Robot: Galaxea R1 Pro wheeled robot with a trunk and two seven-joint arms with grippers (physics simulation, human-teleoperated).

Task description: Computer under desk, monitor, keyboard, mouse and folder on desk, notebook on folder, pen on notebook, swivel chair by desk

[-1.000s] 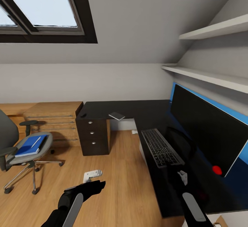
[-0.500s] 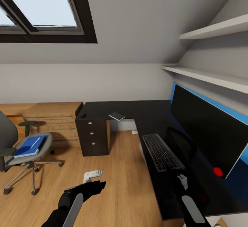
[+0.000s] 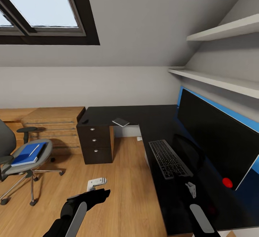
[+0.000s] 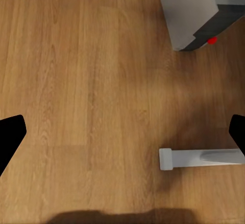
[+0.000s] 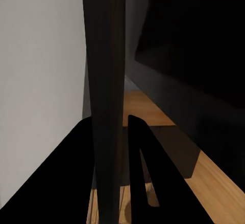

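Folder (image 3: 27, 153), bright blue with a pale edge, lies flat on the seat of the swivel chair (image 3: 21, 159) at the far left of an attic bedroom, well apart from the black L-shaped desk (image 3: 162, 121) where it belongs. A slim white pen (image 3: 33, 150) rests across it, over what appears to be a dark notebook, too small to make out clearly. At the desk, the keyboard (image 3: 167, 157) is in front of the wide black monitor (image 3: 216, 136); a small pale card-like object (image 3: 121, 122) lies near the desk's inner corner. The left hand (image 3: 94, 193) hangs over bare wood floor, its fingers wide apart in the wrist view and holding nothing. The right hand (image 3: 190, 188) hovers low over the desk, at the keyboard; whether its fingers are apart or together cannot be told. The likely risk ahead is the chair: on castors, it may roll or turn under a push from the reaching arm, and lifting the thin folder at a tilt could send the loose pen sliding to the floor.
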